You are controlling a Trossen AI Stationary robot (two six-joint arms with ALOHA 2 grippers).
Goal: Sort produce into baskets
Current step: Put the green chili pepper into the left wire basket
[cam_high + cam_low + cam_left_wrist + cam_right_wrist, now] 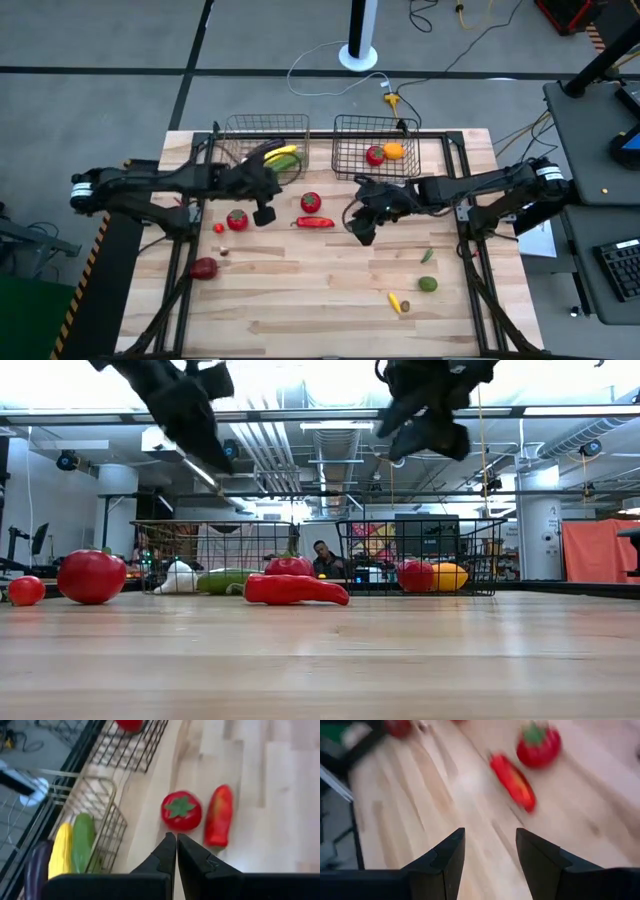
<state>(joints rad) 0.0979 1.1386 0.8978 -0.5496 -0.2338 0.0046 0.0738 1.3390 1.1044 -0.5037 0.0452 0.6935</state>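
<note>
Red tomato [311, 202] and pepper [315, 223] lie unsorted between the pinched-shut, empty left hand [263, 214] and half-spread, empty right hand [362, 236], while both baskets [375, 152] hold a few pieces.

The high view looks straight down from well above, taking in the whole table [330, 290], both arms and the floor around. The low view sits at the tabletop's near edge, facing level across the boards to the baskets [420, 555] and the room beyond. Each wrist view looks down close past its own fingers [172, 860] at the boards. All four views share the red pepper [314, 222] and the tomato [311, 202] at mid-table.
</note>
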